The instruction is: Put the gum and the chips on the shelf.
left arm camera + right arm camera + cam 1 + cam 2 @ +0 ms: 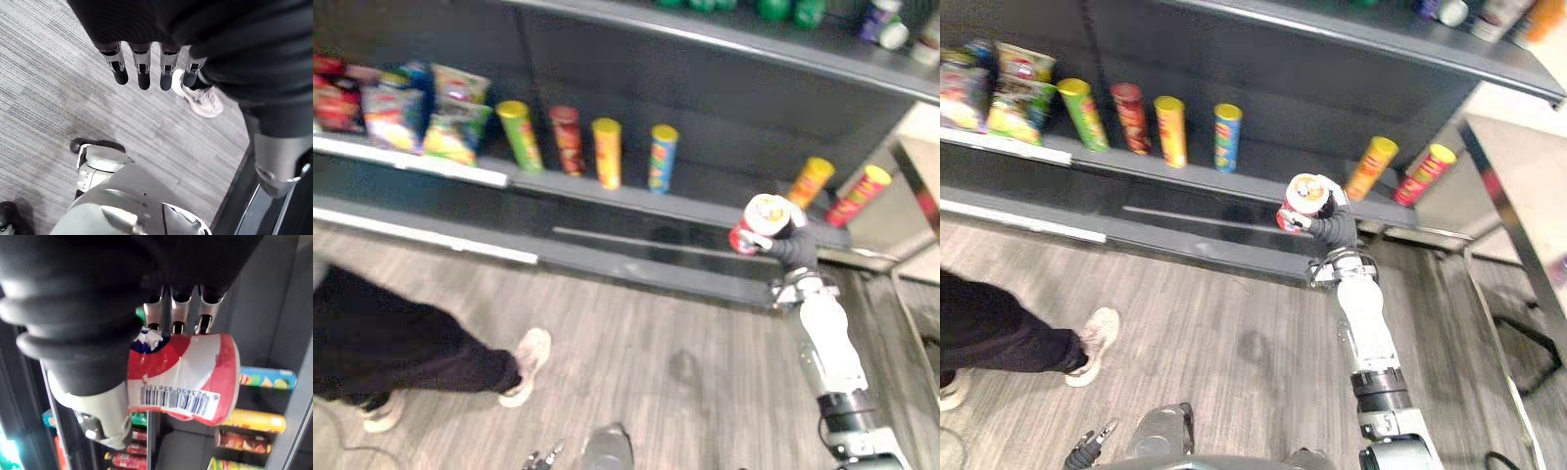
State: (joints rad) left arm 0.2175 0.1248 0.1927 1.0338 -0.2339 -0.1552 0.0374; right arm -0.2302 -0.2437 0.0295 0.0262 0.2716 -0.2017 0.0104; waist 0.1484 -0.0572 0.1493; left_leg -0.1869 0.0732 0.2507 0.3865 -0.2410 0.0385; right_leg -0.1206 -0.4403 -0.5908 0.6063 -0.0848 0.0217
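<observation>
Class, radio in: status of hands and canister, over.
Right hand shut on red-and-white canister, near shelf. Left hand open, idle. Person's leg at left.

Head eyes look steeply down, sharing shelf (pixel 705 193) and floor (pixel 636 333). Left wrist camera faces the floor past the left hand (pixel 143 68); right wrist camera, close against the gum canister (pixel 186 377), faces the shelf.

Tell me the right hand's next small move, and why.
Probably reach forward to bring the red-and-white gum canister over the bare shelf stretch between the blue chip can and the orange chip can. The right hand has its fingers curled round it, apparently short of the shelf board.
</observation>
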